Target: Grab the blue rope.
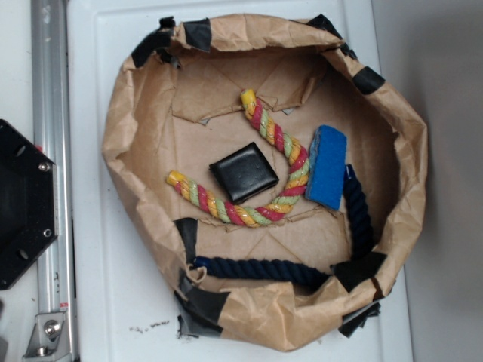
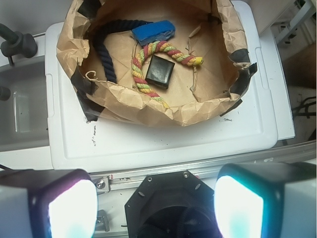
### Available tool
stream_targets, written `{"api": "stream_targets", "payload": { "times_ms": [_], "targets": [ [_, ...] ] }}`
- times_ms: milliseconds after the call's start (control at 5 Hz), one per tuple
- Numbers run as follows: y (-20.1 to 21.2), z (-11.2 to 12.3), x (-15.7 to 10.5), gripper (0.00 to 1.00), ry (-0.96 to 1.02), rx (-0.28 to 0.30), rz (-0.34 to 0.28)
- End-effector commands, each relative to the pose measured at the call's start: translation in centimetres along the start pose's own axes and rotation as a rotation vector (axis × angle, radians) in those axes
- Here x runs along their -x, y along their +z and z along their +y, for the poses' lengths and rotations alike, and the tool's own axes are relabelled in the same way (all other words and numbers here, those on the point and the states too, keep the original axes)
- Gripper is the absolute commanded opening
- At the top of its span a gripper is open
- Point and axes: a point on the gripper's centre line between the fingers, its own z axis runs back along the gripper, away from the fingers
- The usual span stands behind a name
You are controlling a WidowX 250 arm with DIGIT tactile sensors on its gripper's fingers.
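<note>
- Exterior view, looking straight down into a crumpled brown paper nest [image 1: 136,151] patched with black tape, sitting on a white lid [image 1: 98,75].
- Down along the nest floor from 7 o'clock to 5 o'clock: the blue rope [image 1: 256,269], dark navy and twisted, then bending up the wall toward 3 o'clock in an L-like curve.
- Near end tucked by a strip of black tape at 7 o'clock; corner of the bend hidden under another black tape patch at 5 o'clock.
- Just inside its upright leg, touching it: a bright blue sponge [image 1: 327,167], tilted.
- Centre stage: a black square pad [image 1: 243,173], cradled in the curve of a red-yellow-green rope [image 1: 279,143] running from 12 o'clock round to 9 o'clock.
- At 9 o'clock outside the nest: a black octagonal base plate [image 1: 23,204] beside a metal rail [image 1: 49,90].
- No gripper in this shot.

- Wrist view, nest now far off at 12 o'clock, same contents flipped around.
- Blue rope [image 2: 105,52] at 10 o'clock inside the nest, arching behind the blue sponge [image 2: 153,30]; well apart from the gripper.
- Multicoloured rope [image 2: 148,59] looping round the black pad [image 2: 160,71].
- Gripper [image 2: 156,206] at 6 o'clock: two glowing fingertips [image 2: 72,208] spread wide apart, nothing between them, black base plate visible through the gap.
</note>
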Motion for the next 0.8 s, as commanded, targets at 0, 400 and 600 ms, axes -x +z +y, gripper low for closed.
{"api": "stream_targets", "payload": {
  "times_ms": [0, 400, 600],
  "targets": [
    [-6.4, 1.1, -9.2, 1.00, -0.016, 0.017, -0.078],
    [-15.6, -0.6, -14.2, 1.00, -0.165, 0.048, -0.016],
    [-17.8, -3.4, -14.1, 1.00, -0.374, 0.000, -0.094]
  ]
}}
